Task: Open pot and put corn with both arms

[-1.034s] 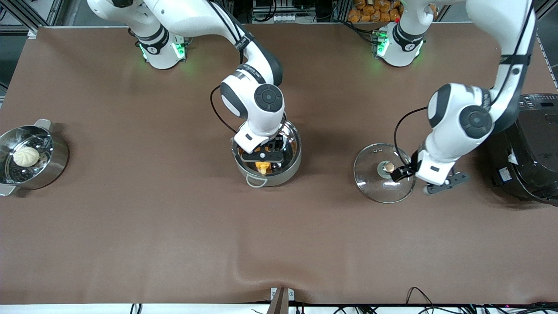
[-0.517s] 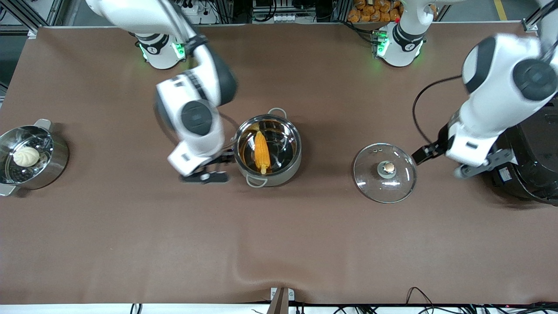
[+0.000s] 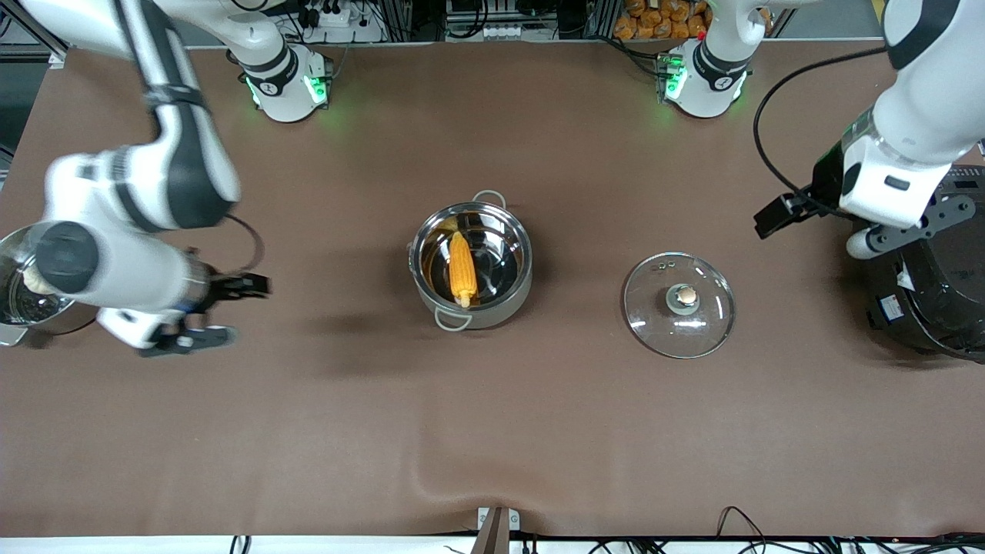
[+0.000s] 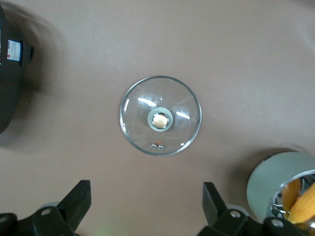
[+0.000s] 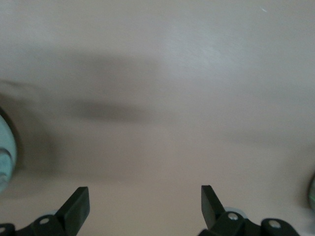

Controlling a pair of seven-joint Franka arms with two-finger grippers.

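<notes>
The steel pot [image 3: 508, 296] stands open at mid-table with the yellow corn [image 3: 462, 269] lying inside it. Its glass lid [image 3: 652, 315] with the tan knob [image 3: 683, 295] lies flat on the table toward the left arm's end. My right gripper [image 3: 240, 285] is open and empty over bare table between the pot and the steamer pot. My left gripper [image 3: 776, 216] is open and empty, raised over the table beside the black cooker. The left wrist view shows the lid [image 4: 142, 132], the pot [image 4: 268, 179], the corn [image 4: 301, 201] and my open left gripper [image 4: 146, 200]. The right wrist view shows my open right gripper [image 5: 145, 200] over bare cloth.
A steel steamer pot [image 3: 11, 308] with a white bun stands at the right arm's end, partly hidden by the right arm. The large black cooker [image 3: 935, 300] stands at the left arm's end and shows in the left wrist view [image 4: 7, 78]. The brown cloth has a ridge [image 3: 454, 481] near the front edge.
The right gripper let go of the corn in the pot and swung away toward the steamer pot. The left gripper left the lid's knob and rose toward the cooker.
</notes>
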